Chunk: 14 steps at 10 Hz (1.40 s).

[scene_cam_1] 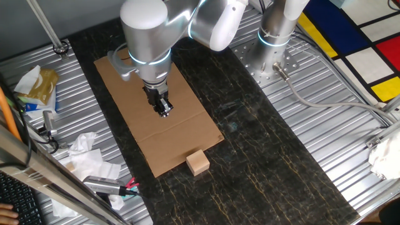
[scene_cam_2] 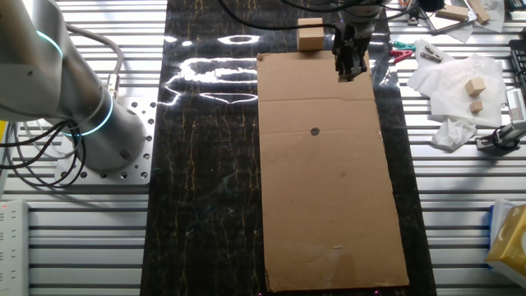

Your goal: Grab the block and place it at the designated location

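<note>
Block (scene_cam_1: 197, 162) sits on the dark surface (scene_cam_1: 262, 169), touching the cardboard (scene_cam_1: 169, 134) edge — your fingers (scene_cam_1: 164, 111) hover over the sheet w/ nothing held, gap can't tell — block lies camera-side. Dot (scene_cam_2: 315, 131) waits mid-sheet.

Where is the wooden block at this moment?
The block sits on the dark tabletop, touching the near short edge of the cardboard sheet in one fixed view. The gripper hangs apart from it, above the sheet.
</note>
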Motion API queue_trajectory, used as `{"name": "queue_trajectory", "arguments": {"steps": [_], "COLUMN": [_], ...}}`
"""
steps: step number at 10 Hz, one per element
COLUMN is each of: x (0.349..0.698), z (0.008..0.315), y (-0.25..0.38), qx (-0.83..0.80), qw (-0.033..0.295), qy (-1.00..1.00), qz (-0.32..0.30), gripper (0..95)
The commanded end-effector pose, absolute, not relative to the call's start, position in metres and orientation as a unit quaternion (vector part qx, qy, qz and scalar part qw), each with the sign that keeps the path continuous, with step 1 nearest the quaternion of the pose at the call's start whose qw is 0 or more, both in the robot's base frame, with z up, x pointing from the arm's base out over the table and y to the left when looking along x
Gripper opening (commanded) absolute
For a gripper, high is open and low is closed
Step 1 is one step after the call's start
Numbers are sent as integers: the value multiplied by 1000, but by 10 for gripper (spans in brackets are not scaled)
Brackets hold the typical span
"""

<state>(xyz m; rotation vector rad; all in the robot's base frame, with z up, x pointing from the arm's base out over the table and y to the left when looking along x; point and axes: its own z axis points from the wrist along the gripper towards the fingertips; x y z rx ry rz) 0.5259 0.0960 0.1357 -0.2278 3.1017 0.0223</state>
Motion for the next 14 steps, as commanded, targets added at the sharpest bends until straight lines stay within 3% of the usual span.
{"name": "queue_trajectory", "arguments": {"steps": [1,14], "x": [525,525], "z": [137,137], "y": [96,96], "qx": [-76,-76], "qw": [15,18], "qy": [997,997], "qz": [8,13], "gripper": [190,190]}}
